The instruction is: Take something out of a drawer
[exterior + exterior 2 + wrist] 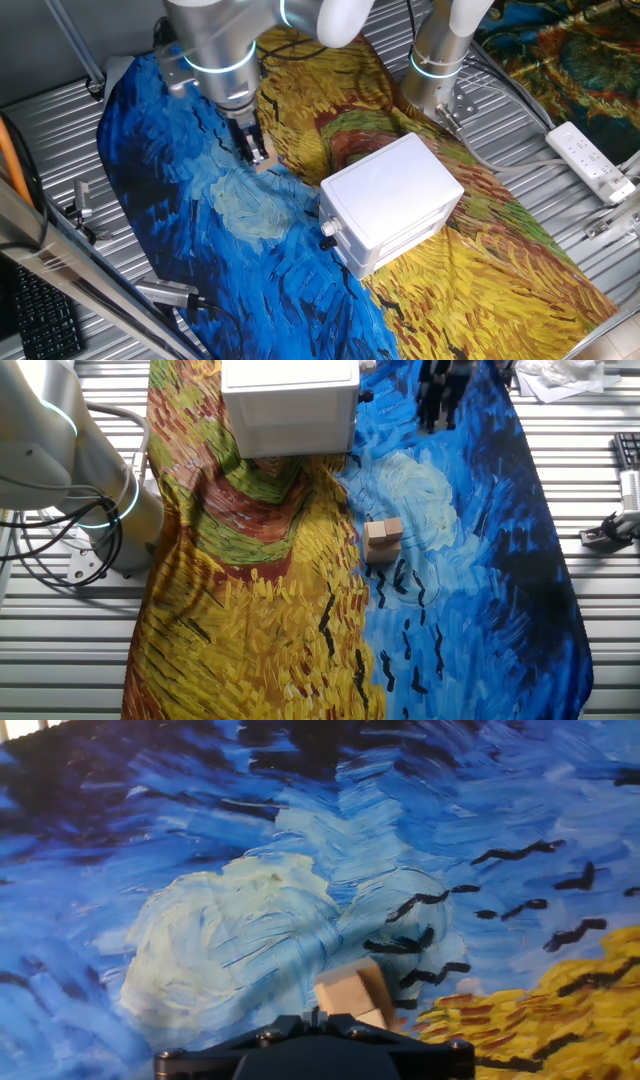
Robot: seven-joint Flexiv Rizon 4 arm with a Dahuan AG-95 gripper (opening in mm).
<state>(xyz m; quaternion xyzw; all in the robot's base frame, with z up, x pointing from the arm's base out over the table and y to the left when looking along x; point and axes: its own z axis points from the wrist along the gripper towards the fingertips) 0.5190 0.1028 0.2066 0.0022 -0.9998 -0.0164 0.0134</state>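
Note:
The white cabinet (392,195) stands on the painted cloth, and its drawer front with the small round knob (328,230) looks pushed in. The cabinet also shows at the top of the other fixed view (290,400). A small wooden block (383,538) lies on the blue part of the cloth, apart from the cabinet. It shows in both fixed views (263,158) and in the hand view (352,992). My gripper (250,142) hangs above the block and holds nothing. Its dark fingers (430,405) are fully closed. The fingertips are hidden in the hand view.
The robot base (435,70) stands behind the cabinet. A white power strip (592,160) lies at the right on the metal table. A keyboard (40,320) and metal parts (170,293) sit at the lower left. Crumpled white paper (560,375) lies beyond the cloth.

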